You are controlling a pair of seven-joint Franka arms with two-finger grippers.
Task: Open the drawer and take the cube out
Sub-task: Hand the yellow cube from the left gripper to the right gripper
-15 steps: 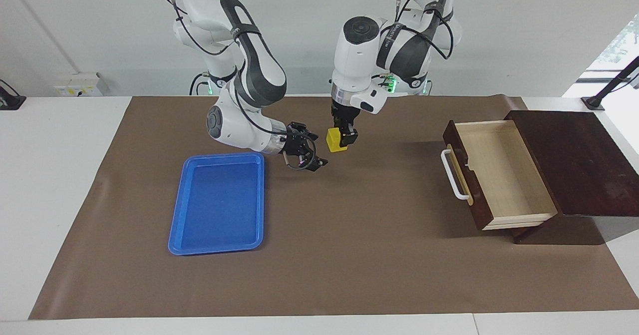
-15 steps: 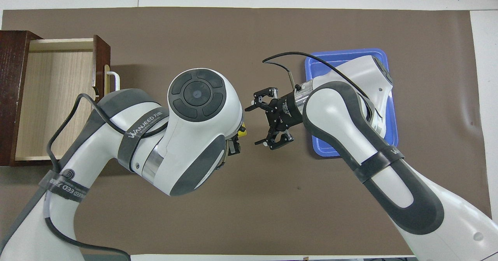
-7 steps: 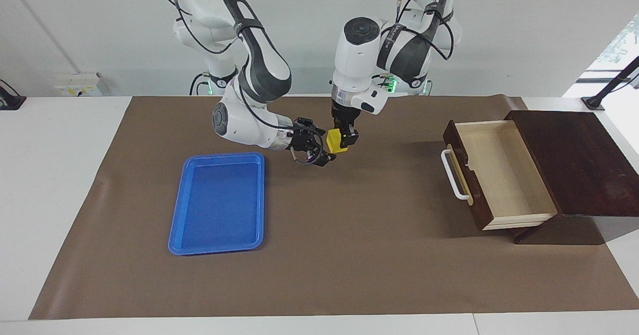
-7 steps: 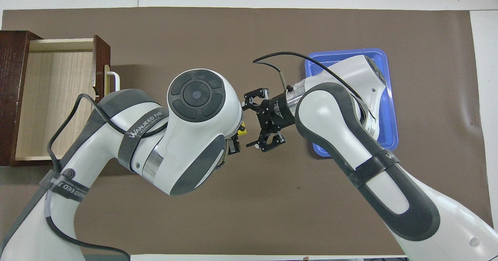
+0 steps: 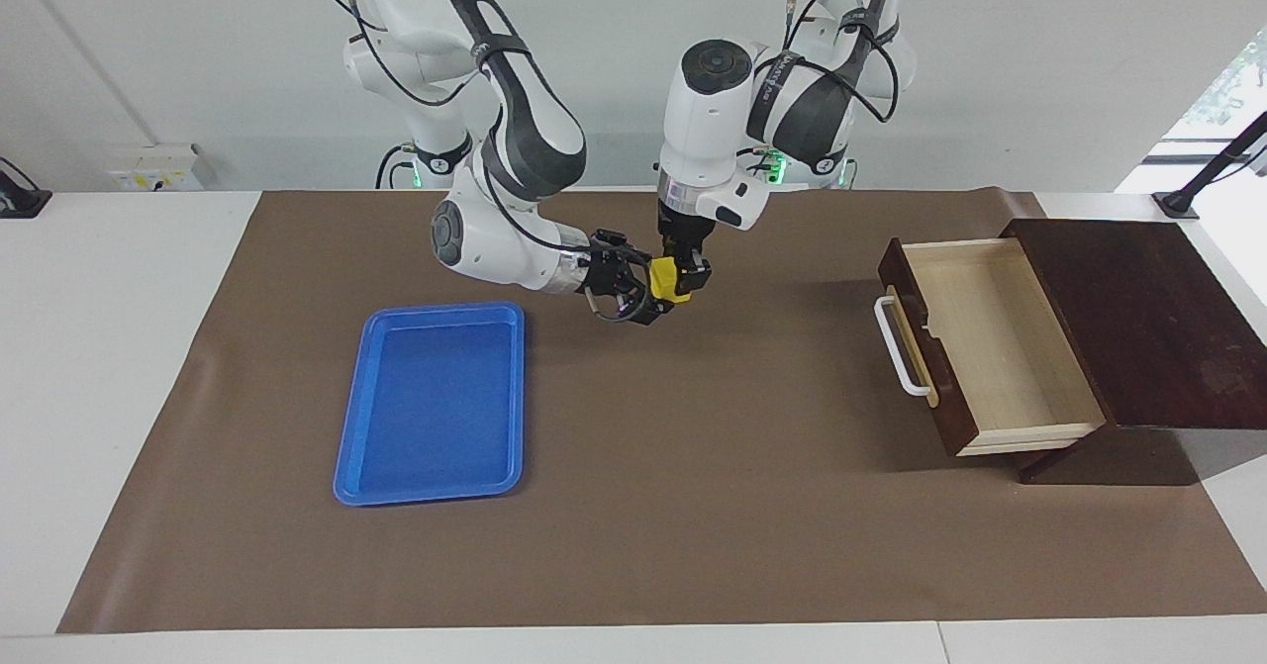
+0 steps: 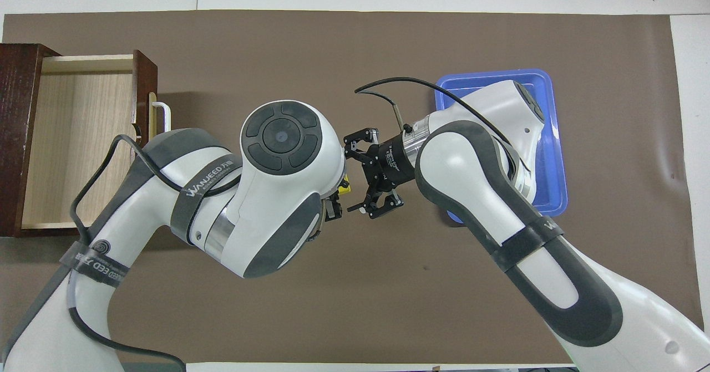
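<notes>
The left gripper [image 5: 682, 278] hangs over the brown mat [image 5: 693, 506] near the middle of the table, pointing down, with its jaws closed on the cube [image 5: 666, 279], which is held clear of the mat. In the overhead view only a sliver of the cube [image 6: 345, 184] shows under the left arm's wrist. The right gripper [image 5: 633, 293] reaches in sideways from the tray's end, its 2 fingers [image 6: 358, 137] spread wide on either side of the cube; it seems to be just short of touching, though the angle makes that hard to judge. The drawer [image 5: 990, 347] stands pulled out at the left arm's end of the table, its pale inside bare. The blue tray [image 5: 356, 466] lies on the mat toward the right arm's end.
</notes>
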